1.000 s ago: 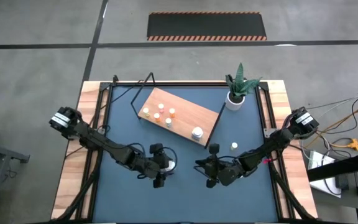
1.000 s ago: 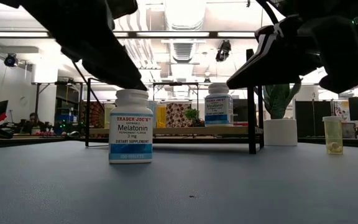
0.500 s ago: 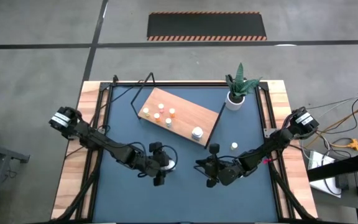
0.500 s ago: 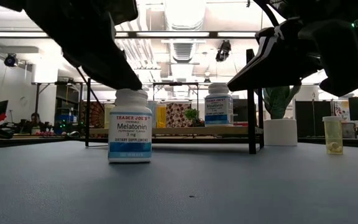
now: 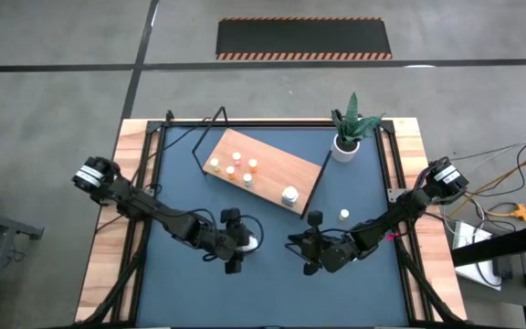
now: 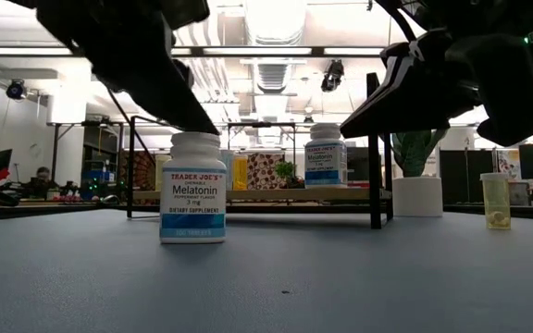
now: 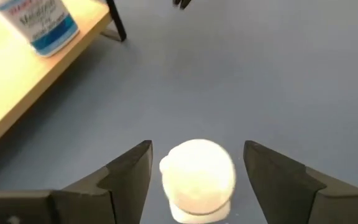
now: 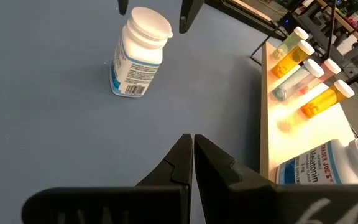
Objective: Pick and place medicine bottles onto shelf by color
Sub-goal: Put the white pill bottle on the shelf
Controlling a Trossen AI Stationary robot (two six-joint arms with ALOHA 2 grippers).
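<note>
Nearest the low camera, a big white plastic medicine bottle with a blue-banded label (image 6: pixel 193 187) stands upright on the dark blue tabletop (image 6: pixel 340 277); its label reads "TRADER JOE'S", "Melatonin" and "DIETARY SUPPLEMENT". The left gripper (image 7: pixel 197 163) hangs directly over it, fingers spread wide on either side of the white cap without touching it. Beside it, the right gripper (image 8: pixel 192 152) hovers above bare table with its fingers pressed together, holding nothing.

Farther back, a small yellowish bottle with a white cap (image 6: pixel 495 200) stands alone on the table off the shelf's right end. Behind is the light-brown wooden shelf with a thin black metal frame (image 5: pixel 272 174), carrying a second white Melatonin bottle (image 6: pixel 326 156) near its right end.

The high view adds a cluster of tiny bottles (image 5: pixel 234 168) at the shelf's left end, which the right wrist view shows as orange and pale bottles with white caps. At the far edge stands a white pot with a green plant (image 5: pixel 345 137).
</note>
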